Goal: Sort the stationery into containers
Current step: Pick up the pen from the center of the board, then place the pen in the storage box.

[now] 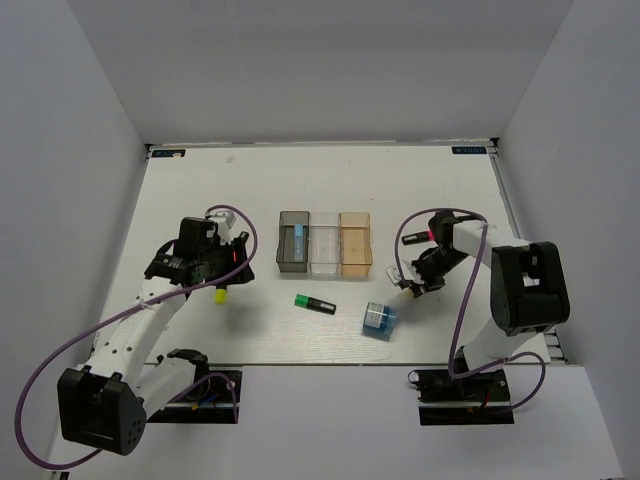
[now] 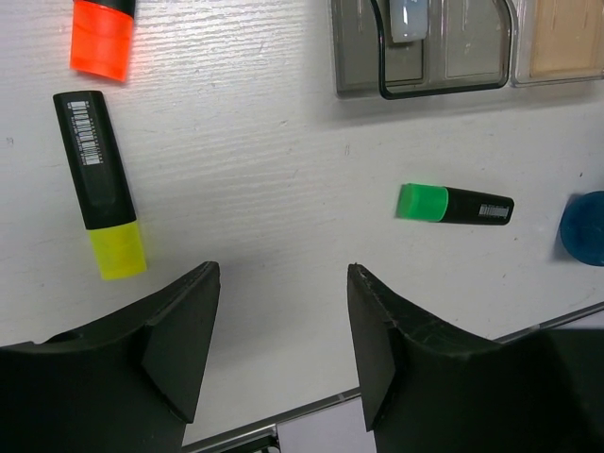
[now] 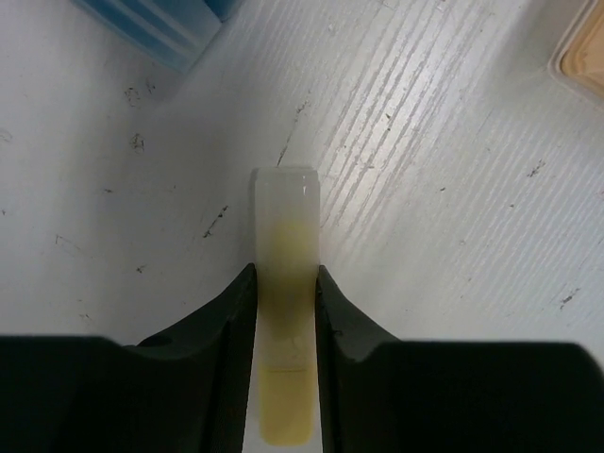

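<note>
My right claw (image 3: 285, 283) is closed on a pale yellow stick (image 3: 283, 226), and the end of the stick comes out forward between the two fingers. Whether the stick touches the white worktop (image 1: 250, 190), I cannot tell. From above, this claw is on the near side of the row of bins, just to the right of the blue block (image 1: 379, 319). My left claw (image 2: 283, 274) is open, its jaws wide apart over bare worktop. A yellow-capped marker (image 2: 102, 184) lies flat near it, and an orange-capped marker (image 2: 99, 38) lies a little beyond that one. A green-capped marker (image 1: 315, 303) lies flat between the two arms, near the blue block but apart from it. The three bins stand side by side: the grey bin (image 1: 284, 245), the clear bin (image 1: 325, 264) and the amber bin (image 1: 356, 264). A light blue stick (image 1: 300, 238) lies inside the grey bin.
</note>
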